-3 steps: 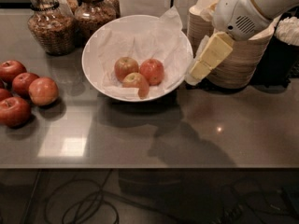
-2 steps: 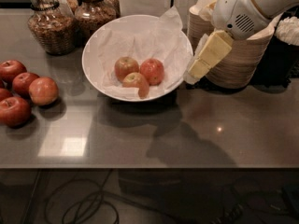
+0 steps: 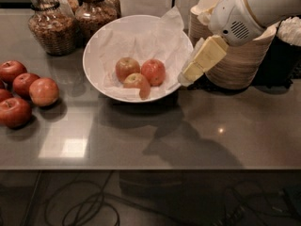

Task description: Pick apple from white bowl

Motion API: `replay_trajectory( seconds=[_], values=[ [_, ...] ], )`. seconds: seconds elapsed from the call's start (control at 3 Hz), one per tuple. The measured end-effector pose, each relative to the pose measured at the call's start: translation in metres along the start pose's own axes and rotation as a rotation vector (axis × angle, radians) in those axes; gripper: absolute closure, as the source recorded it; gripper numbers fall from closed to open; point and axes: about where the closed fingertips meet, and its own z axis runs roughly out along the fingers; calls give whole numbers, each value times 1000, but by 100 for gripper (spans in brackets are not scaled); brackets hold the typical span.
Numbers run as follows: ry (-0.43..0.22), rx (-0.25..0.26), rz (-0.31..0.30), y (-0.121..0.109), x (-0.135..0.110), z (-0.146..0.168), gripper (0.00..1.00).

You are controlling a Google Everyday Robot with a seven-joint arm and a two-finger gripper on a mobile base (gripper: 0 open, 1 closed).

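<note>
The white bowl [image 3: 96, 55], wide and lined with crumpled white paper, sits at the middle back of the dark counter. Three apples lie in it. The apple [image 3: 127, 68], dull orange-red with tan streaks, is the left one. A more evenly red apple [image 3: 153, 71] is to its right, and one with a pale yellow patch [image 3: 138, 83] is in front. My gripper [image 3: 187, 76], cream-coloured on a white arm [image 3: 249, 8], hangs just outside the bowl's right rim. It points down-left, holds nothing and is to the right of the apples.
Several red apples [image 3: 43, 91] lie on the counter at the left edge. Two glass jars [image 3: 49, 25] stand behind the bowl on the left. A stack of beige paper bowls [image 3: 244, 55] stands behind my gripper on the right.
My gripper has edged slightly left toward the bowl's right rim. The apples and the bowl have not moved.
</note>
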Motion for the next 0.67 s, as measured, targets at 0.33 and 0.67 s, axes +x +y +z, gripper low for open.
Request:
replay_trajectory(
  seconds=[0.33,0.67],
  values=[
    [-112,-17,45,-6,-34,42,0],
    [-174,-50,61,-12,-66,77,0]
  ],
)
